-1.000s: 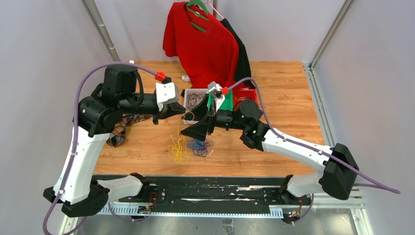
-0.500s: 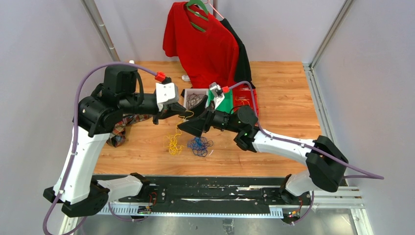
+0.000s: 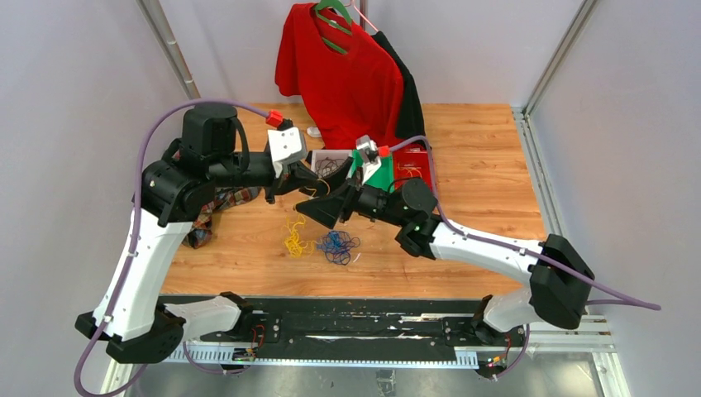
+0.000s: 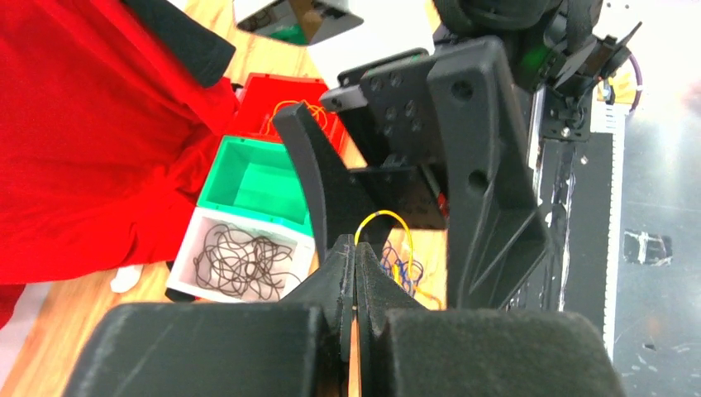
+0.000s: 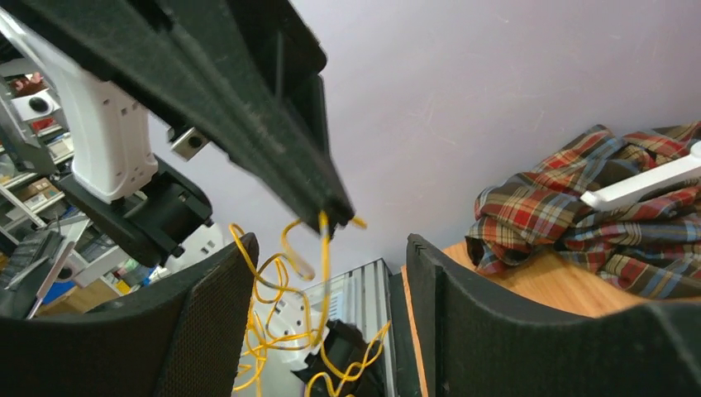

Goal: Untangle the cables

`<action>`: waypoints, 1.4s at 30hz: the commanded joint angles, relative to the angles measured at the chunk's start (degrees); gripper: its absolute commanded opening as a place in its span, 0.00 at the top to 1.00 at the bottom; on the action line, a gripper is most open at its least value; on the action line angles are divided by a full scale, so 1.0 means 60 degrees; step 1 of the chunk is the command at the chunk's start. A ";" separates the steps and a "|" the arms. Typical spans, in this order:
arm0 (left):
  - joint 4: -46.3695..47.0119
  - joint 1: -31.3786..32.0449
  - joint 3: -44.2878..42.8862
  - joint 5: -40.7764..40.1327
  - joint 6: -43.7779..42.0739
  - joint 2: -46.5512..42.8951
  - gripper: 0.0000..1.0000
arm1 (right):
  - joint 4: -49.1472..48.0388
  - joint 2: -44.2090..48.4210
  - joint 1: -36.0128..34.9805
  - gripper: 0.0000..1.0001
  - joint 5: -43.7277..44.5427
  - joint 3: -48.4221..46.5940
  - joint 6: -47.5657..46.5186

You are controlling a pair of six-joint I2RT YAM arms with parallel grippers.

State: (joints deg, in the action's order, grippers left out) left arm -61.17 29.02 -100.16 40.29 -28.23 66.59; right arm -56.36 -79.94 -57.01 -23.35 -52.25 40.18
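The left claw (image 4: 355, 248) is pinched shut on the yellow cable (image 5: 323, 273), which hangs from its tips in loose loops toward the wooden table (image 3: 479, 165). The right claw (image 5: 331, 248) is spread just beneath those tips, one finger on either side of the dangling strand (no grip on it). The blue-and-black tangle (image 3: 336, 246) lies on the table below both claws.

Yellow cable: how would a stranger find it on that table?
Start at the wooden table, near its middle in front of the hanging red shirt. There the yellow cable trails up into the left pincer; the blue tangle beside it lies flat, unheld.
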 commanded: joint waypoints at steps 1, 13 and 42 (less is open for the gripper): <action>0.0881 0.0057 -0.0107 0.0103 0.0844 -0.0126 1.00 | 0.1135 -0.0645 -0.0170 0.36 0.0181 -0.1074 -0.0746; 0.3747 0.0061 0.1056 0.0195 0.2668 -0.1080 1.00 | 0.1863 -0.0455 -0.0240 0.48 0.1131 0.0012 -0.1774; 0.3625 0.0057 0.1073 -0.2518 0.1797 -0.1074 1.00 | 0.5104 0.3499 0.0406 0.29 0.4127 0.2421 -0.3595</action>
State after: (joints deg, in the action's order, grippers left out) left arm -40.05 29.02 -93.73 29.26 -16.19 60.58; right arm -31.48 -61.25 -55.53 -2.24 -37.39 22.81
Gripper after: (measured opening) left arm 0.011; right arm 0.703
